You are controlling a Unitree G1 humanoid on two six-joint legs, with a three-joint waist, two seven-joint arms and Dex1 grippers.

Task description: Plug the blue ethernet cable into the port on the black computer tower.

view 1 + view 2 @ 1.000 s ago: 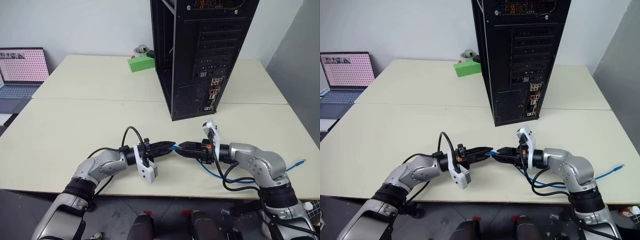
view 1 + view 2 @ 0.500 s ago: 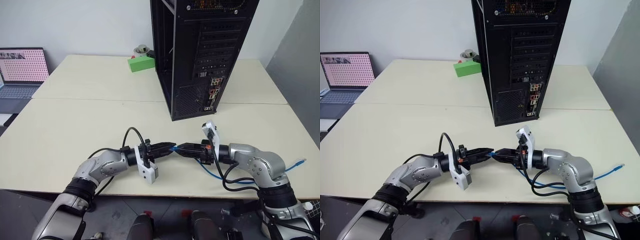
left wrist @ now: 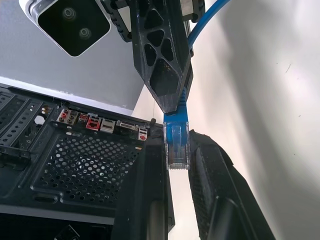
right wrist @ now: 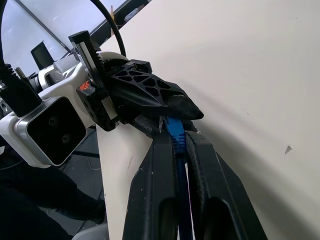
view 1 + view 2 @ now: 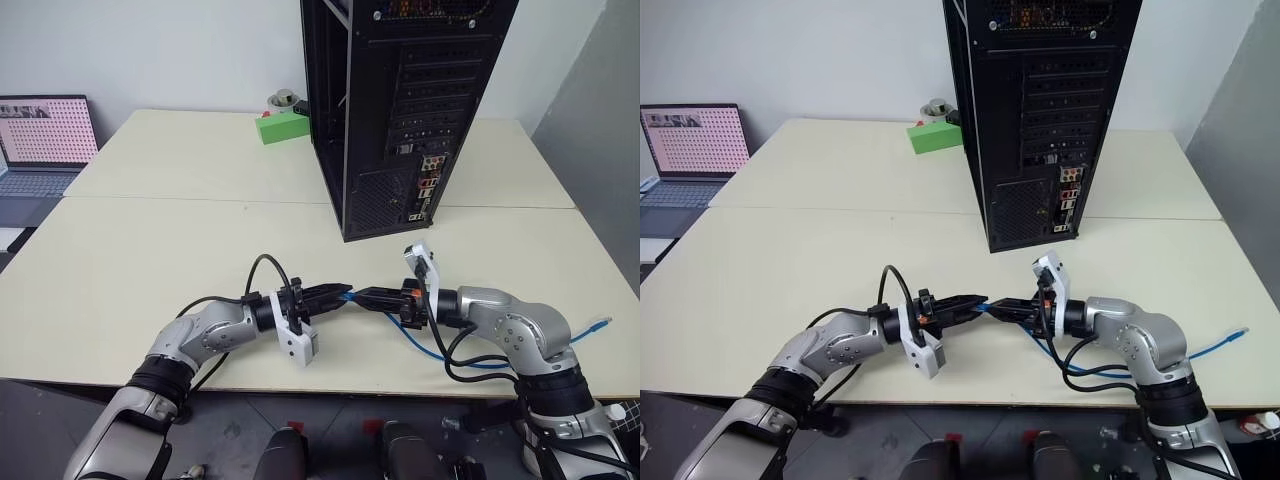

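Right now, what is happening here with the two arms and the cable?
The robot holds the blue ethernet cable above the table with both grippers. The left gripper and the right gripper meet tip to tip, both shut on its plug end. The black computer tower stands beyond; nothing is plugged in yet.

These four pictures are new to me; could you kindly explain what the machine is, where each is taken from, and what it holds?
It is a humanoid robot with two arms, each ending in a two-fingered black claw. Two pictures come from cameras in its head, looking down over a cream table; two come from cameras on its wrists. On the table stand a black computer tower and a small green box; a laptop sits at the left. The left claw and right claw meet tip to tip, both shut on the blue ethernet cable near its plug.
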